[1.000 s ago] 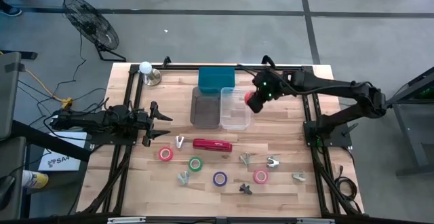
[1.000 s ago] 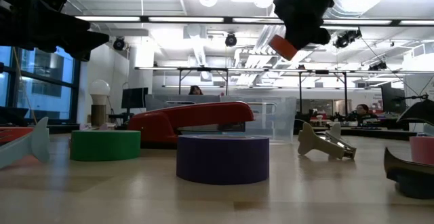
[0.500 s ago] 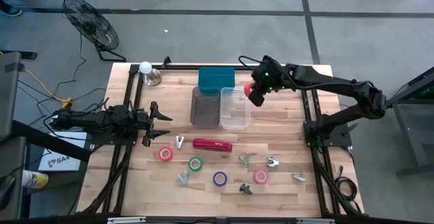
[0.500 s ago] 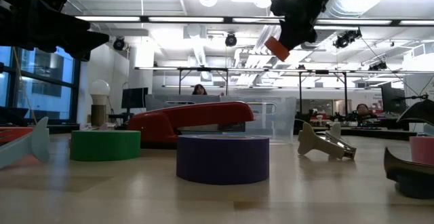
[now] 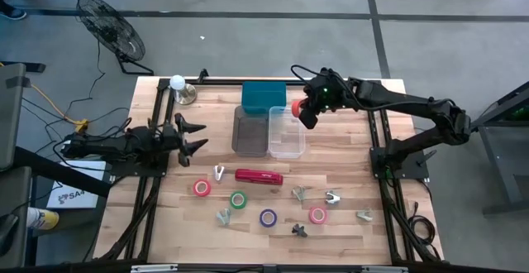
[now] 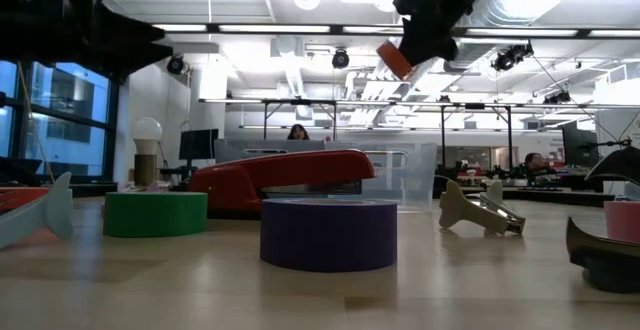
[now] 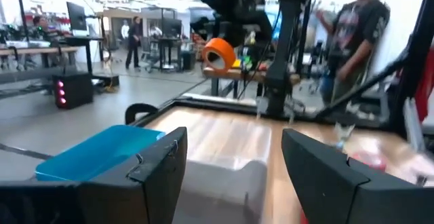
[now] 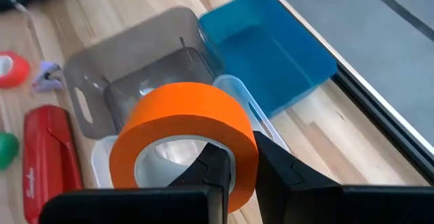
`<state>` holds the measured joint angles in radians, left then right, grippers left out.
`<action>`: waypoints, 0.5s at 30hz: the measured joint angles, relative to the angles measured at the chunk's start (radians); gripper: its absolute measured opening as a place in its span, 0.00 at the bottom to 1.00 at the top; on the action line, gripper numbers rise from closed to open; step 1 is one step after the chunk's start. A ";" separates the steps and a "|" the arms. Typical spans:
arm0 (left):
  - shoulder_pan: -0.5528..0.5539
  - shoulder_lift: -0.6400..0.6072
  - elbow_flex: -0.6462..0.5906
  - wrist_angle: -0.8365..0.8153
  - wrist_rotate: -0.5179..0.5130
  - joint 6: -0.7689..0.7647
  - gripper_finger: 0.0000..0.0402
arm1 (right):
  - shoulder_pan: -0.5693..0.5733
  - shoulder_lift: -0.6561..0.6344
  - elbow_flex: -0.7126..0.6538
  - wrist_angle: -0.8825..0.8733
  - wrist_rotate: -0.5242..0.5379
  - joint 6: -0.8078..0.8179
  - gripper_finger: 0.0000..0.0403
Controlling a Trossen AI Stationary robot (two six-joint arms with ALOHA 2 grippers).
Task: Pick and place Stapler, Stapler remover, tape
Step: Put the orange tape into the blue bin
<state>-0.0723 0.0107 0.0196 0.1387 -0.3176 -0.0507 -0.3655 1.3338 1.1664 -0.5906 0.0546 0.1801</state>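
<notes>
High view: my right gripper [image 5: 301, 112] pinches an orange tape roll [image 5: 296, 107] over the clear bin [image 5: 286, 132].
Right wrist view: stapler [image 8: 42, 153] lies beyond it; left wrist view: my left gripper [image 7: 230, 166] spread, empty.

The wooden bench [image 5: 347, 165] carries three bins at its far side: a blue one [image 5: 264, 95], a smoky grey one [image 5: 250, 131] and a clear one [image 5: 286, 132], set together. Nearer lies the red stapler [image 5: 259, 176], with tape rolls around it: red [image 5: 202, 188], green [image 5: 238, 199], purple [image 5: 268, 217] and pink [image 5: 317, 215]. Several staple removers [image 5: 302, 193] lie scattered among them, and a lamp bulb [image 5: 178, 83] stands at the far left corner.
</notes>
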 joint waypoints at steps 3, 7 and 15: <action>0.000 0.000 0.000 0.057 -0.005 -0.084 0.59 | 0.001 0.000 0.000 0.035 -0.004 0.038 0.08; 0.000 0.000 0.000 0.131 -0.007 -0.164 0.59 | 0.001 0.000 0.000 0.070 -0.001 0.087 0.08; 0.000 0.000 0.000 0.203 -0.027 -0.348 0.59 | -0.001 0.000 0.000 0.132 0.002 0.109 0.08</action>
<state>-0.0723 0.0109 0.0196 0.3415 -0.3447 -0.3984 -0.3668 1.3338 1.1664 -0.4581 0.0571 0.2890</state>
